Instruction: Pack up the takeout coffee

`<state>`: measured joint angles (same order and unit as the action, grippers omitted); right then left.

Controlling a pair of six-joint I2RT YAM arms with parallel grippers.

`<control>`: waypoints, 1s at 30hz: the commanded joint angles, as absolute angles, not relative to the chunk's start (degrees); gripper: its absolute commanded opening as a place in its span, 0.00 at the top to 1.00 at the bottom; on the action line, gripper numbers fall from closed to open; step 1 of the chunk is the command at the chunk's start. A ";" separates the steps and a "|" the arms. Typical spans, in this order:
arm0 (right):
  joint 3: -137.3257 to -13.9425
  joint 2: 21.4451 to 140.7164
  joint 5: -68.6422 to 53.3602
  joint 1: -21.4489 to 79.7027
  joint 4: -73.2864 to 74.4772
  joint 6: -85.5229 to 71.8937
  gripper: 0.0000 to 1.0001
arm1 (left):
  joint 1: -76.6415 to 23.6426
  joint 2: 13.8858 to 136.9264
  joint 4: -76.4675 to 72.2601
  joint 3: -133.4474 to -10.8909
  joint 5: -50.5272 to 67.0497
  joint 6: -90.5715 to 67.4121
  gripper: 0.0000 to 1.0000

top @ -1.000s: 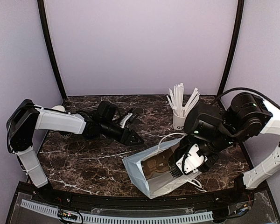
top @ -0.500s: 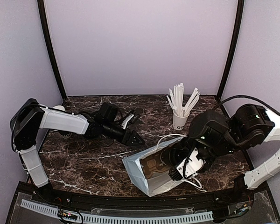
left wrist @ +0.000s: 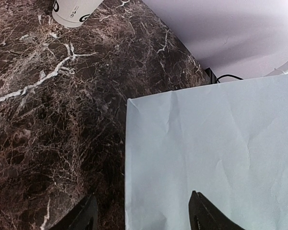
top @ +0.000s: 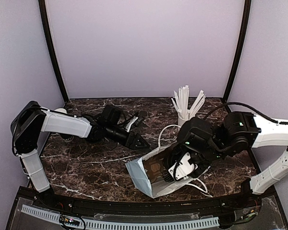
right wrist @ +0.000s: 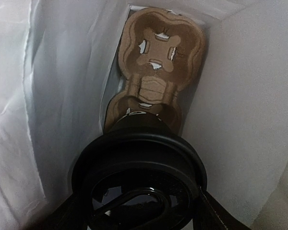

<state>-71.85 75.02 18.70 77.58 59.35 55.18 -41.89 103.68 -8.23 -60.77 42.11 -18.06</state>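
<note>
Right fingers (right wrist: 212, 218) reach inside the white paper bag (top: 137, 176), which stands upright at lower centre of the top view. They are clamped either side of the takeout coffee (right wrist: 139, 158), black lid toward the wrist camera. Beyond the cup, a brown cardboard carrier (right wrist: 158, 52) sits against the bag's bottom. Left fingers (left wrist: 204, 215) are apart, holding nothing, low over the desk (left wrist: 48, 120) just beside the bag's outer wall.

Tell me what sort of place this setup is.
Probably a mock café takeout counter inside a robot test booth: a white paper bag holding a cardboard cup carrier, the black-lidded takeout coffee, and a cup of white sticks on a marble-look counter.
</note>
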 commanded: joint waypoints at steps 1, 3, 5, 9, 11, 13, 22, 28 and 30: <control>-69.39 75.04 19.02 77.03 56.07 55.32 0.60 | -41.59 102.83 -10.26 -60.51 44.21 -17.64 0.33; -67.86 74.36 18.94 77.01 55.54 56.47 0.60 | -41.53 102.90 -10.50 -60.28 44.41 -17.68 0.33; -66.60 73.57 19.21 77.03 54.50 58.09 0.60 | -41.49 102.96 -10.68 -60.28 44.61 -17.71 0.33; -65.03 72.89 20.41 77.05 51.78 59.30 0.61 | -41.31 103.32 -10.98 -60.24 45.15 -17.72 0.33; -63.91 72.63 21.59 77.04 49.03 59.47 0.61 | -41.23 103.48 -11.06 -60.31 45.37 -17.75 0.33; -62.92 72.55 22.61 76.94 46.75 59.99 0.61 | -41.22 103.57 -11.07 -60.40 45.54 -17.75 0.33; -62.24 73.19 24.04 76.05 42.27 60.74 0.61 | -41.11 105.22 -11.50 -60.53 46.67 -18.14 0.33; -62.90 74.94 23.30 75.21 42.58 59.76 0.61 | -41.03 108.36 -12.55 -61.26 47.21 -18.41 0.33; -63.09 75.71 23.21 74.65 42.71 59.30 0.61 | -41.04 109.13 -13.13 -61.35 47.45 -18.76 0.33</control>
